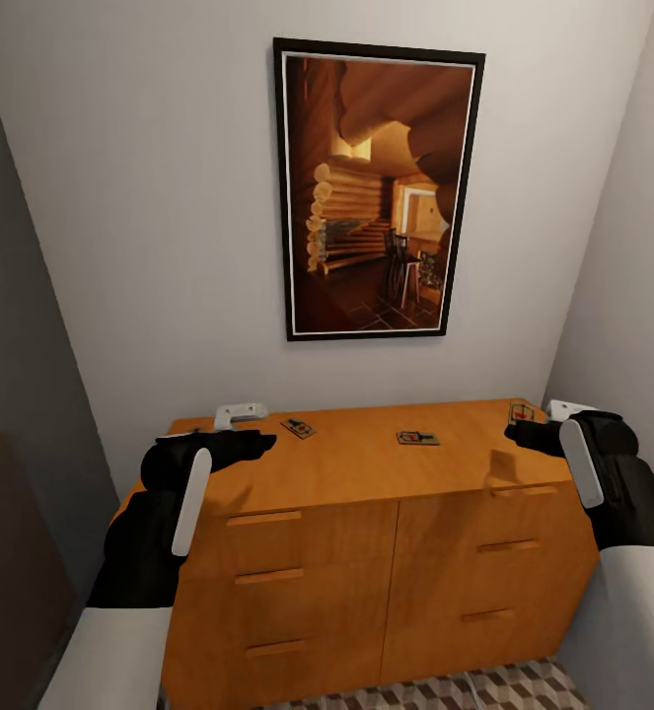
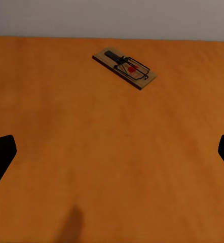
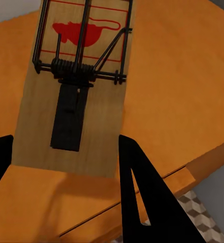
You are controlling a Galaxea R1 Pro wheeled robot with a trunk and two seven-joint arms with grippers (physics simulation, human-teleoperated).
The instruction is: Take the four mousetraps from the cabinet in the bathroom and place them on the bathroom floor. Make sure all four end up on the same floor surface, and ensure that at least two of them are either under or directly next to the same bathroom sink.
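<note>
Two mousetraps lie on the orange-brown cabinet point(image 1: 366, 473): one near the back left point(image 1: 298, 428) and one in the middle point(image 1: 417, 438); a third is held up off the top in my right gripper. My left gripper point(image 1: 257, 444) hovers over the top's left end, open, its dark fingertips point(image 2: 1, 157) far apart, with the left mousetrap point(image 2: 124, 67) well ahead of them. My right gripper point(image 3: 66, 152) is at the right mousetrap point(image 3: 76, 86), its fingers point(image 3: 140, 187) tight against both long edges of the trap's near end. A strip of the cube-patterned bathroom floor point(image 1: 484, 690) shows below the cabinet.
A small white-grey part of my left gripper shows at the cabinet's back left, one of my right gripper at the back right. A framed picture point(image 1: 376, 192) hangs on the wall above. Walls close in on both sides of the cabinet.
</note>
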